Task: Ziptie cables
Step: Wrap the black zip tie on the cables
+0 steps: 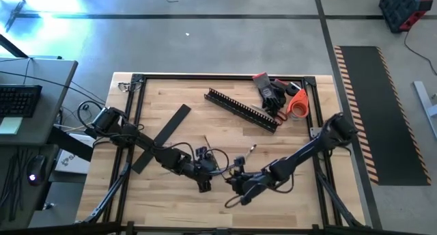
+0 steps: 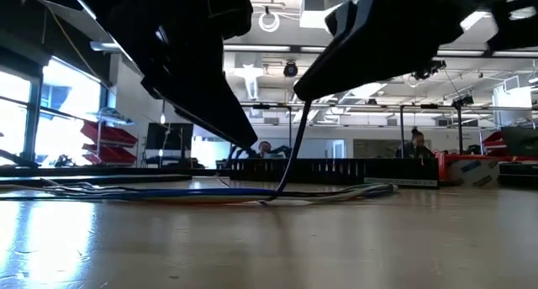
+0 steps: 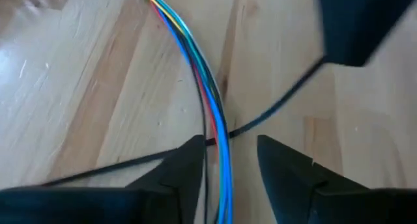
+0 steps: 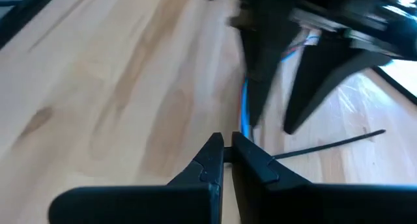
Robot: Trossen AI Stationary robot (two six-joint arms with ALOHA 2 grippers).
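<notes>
The cables (image 3: 208, 87), a bundle of thin blue, red, green and yellow wires, lie along the wooden table (image 1: 171, 208) near its middle (image 1: 217, 155). My left gripper (image 3: 228, 159) is open; one finger stands on each side of the bundle, and I cannot tell whether either touches it. A thin black zip tie (image 3: 280, 100) crosses the bundle just ahead of those fingers and rises to my right gripper (image 4: 228, 152), which is shut on it close by (image 1: 235, 182). The blue wire (image 4: 245, 100) shows ahead of the right fingers. My right gripper pinches the zip tie's raised end (image 2: 304, 104) between its two fingertips, slanting down from the table's right side. From the fingers the strand runs down, nearly straight, to the cables on the table (image 2: 277, 191). A length of it lies on the wood beside the fingers (image 4: 326, 146).
A black comb-toothed channel (image 1: 242, 110) lies slantwise toward the far edge. A flat black strip (image 1: 164, 136) lies left of the middle, partly under my left arm. Dark gloves (image 1: 270, 91) and an orange item (image 1: 297, 104) sit in the far right corner. A black frame (image 1: 225, 76) borders the table.
</notes>
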